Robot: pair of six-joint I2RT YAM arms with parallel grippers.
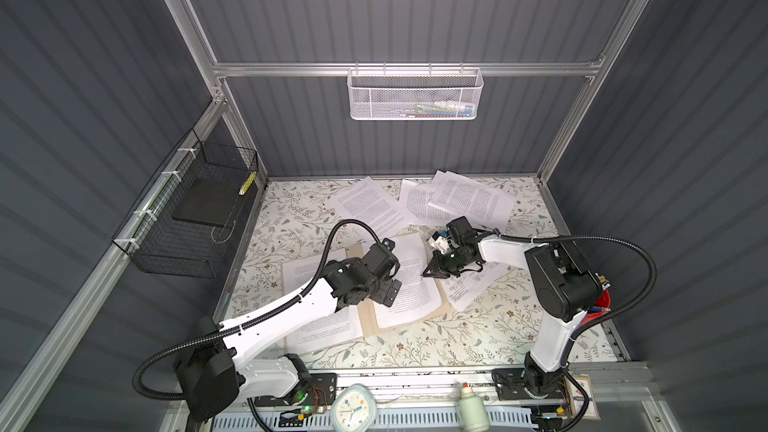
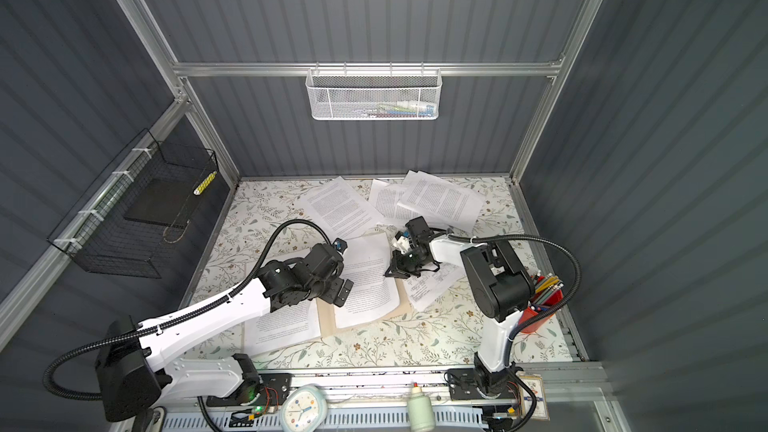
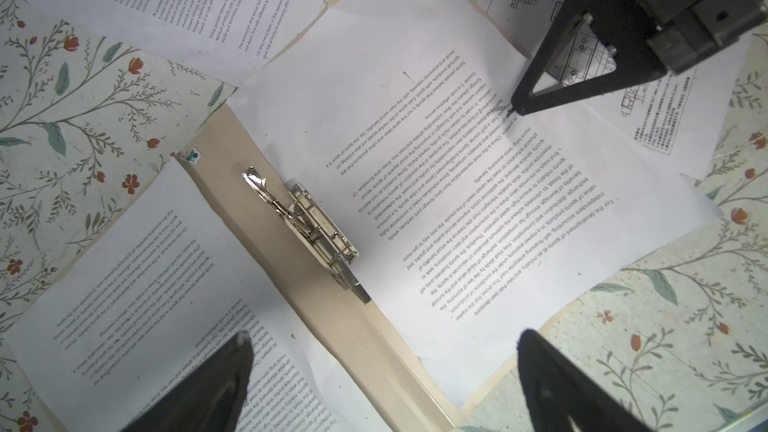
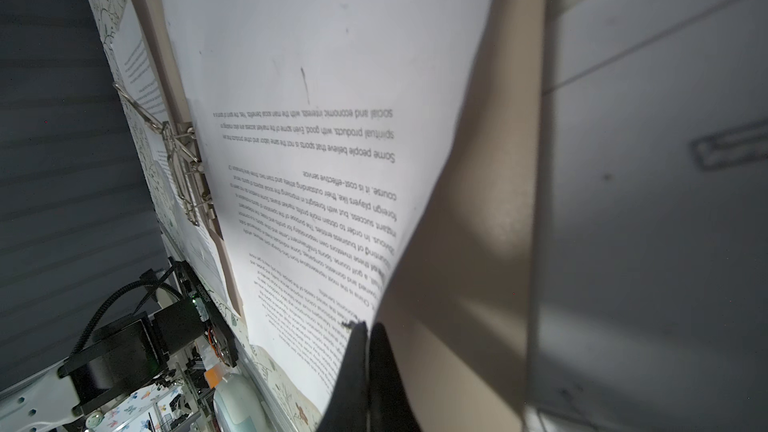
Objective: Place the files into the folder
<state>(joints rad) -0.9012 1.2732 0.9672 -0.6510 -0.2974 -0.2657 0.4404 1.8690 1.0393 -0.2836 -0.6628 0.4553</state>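
The tan folder [image 1: 368,322] [image 3: 232,184] lies open on the floral table, its metal clip [image 3: 303,218] [image 4: 183,160] raised at the spine. One printed sheet [image 1: 324,330] [image 3: 145,263] rests on its left flap. Another sheet [image 1: 409,297] [image 3: 415,118] [image 4: 311,35] covers the right flap. My right gripper [image 1: 426,274] [image 2: 387,274] [image 4: 368,326] is shut on that sheet's outer edge, which is lifted off the tan cover [image 4: 457,222]. My left gripper [image 1: 392,292] [image 2: 345,292] [image 3: 384,336] hovers open above the spine, holding nothing. More files [image 1: 374,205] [image 1: 469,197] lie loose at the back.
A sheet with technical drawings [image 1: 469,288] [image 3: 665,118] lies partly under the folder's right side. A black wire basket [image 1: 187,218] hangs on the left wall and a white mesh basket [image 1: 415,95] on the back rail. A red pencil cup [image 2: 544,305], clock [image 1: 353,407] and bottle [image 1: 471,407] stand near the front.
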